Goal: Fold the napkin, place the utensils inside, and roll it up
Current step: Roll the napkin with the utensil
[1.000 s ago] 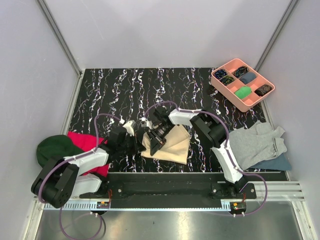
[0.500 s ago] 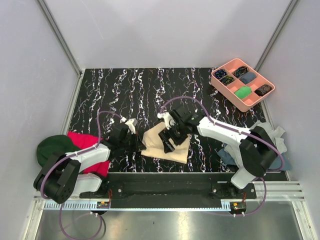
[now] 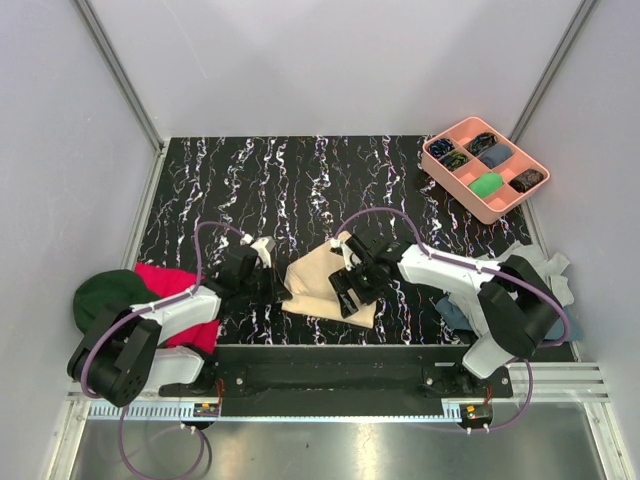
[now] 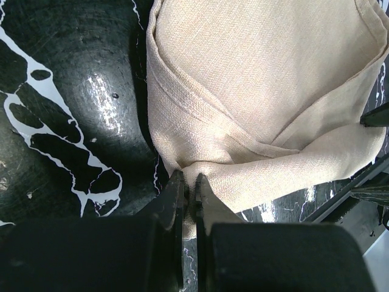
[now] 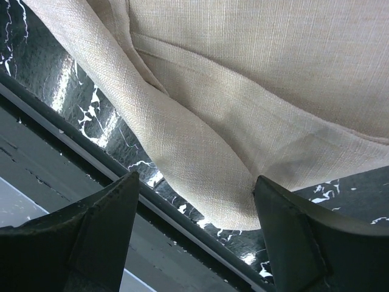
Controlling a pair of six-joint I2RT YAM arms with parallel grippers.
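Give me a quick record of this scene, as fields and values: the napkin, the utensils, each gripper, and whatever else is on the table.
napkin: beige, loosely folded and creased, near edge of the table, between the grippers
utensils: not visible in any view
left gripper: shut on the napkin's left end
right gripper: open, fingers astride the napkin's near edge
pink tray: far right corner, compartments hold small items
other cloths: red cloth and dark green cloth near left; grey cloth and blue cloth near right
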